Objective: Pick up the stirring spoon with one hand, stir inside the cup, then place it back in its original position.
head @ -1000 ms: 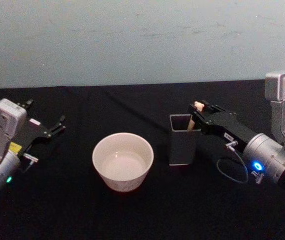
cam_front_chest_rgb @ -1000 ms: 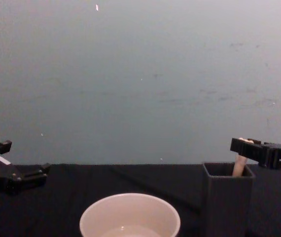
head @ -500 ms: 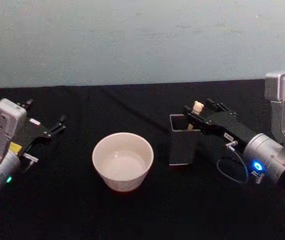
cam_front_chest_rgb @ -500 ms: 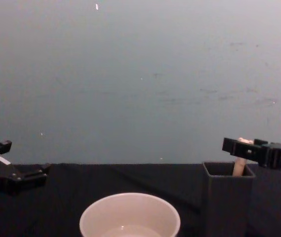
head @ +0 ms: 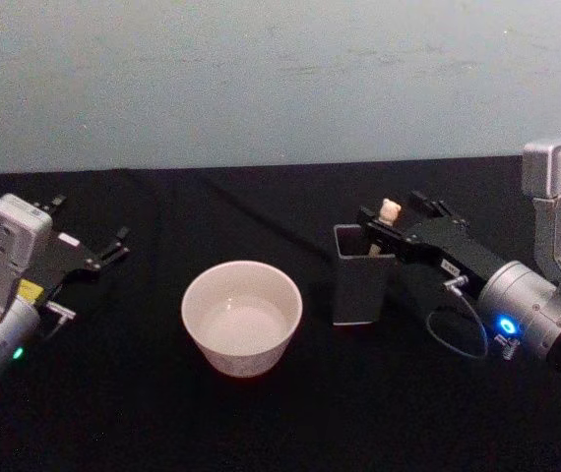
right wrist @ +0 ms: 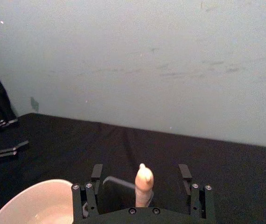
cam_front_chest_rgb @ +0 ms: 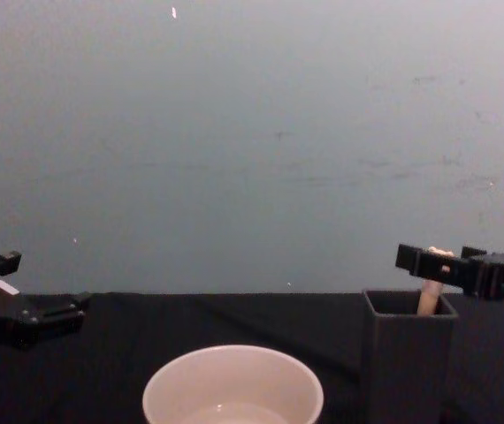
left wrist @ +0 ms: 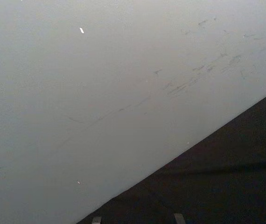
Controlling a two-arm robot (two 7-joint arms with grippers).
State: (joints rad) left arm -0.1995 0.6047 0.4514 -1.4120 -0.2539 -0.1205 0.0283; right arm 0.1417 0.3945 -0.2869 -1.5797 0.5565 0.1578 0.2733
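Observation:
The stirring spoon stands in the dark grey square holder, its cream bear-head handle sticking up above the rim. My right gripper reaches in from the right at handle height. It is open, one finger on each side of the handle with gaps between. In the chest view the handle rises from the holder behind the gripper. The wide cream cup sits left of the holder, holding some clear liquid. My left gripper rests open at the far left.
A black cloth covers the table, with a pale wall behind it. A thin cable loop hangs under the right wrist. Bare cloth lies between the cup and the left gripper.
My right gripper has opened wide in place, so its fingers now reach past the spoon's bear head on both sides. The spoon, cup, holder and left arm have not moved.

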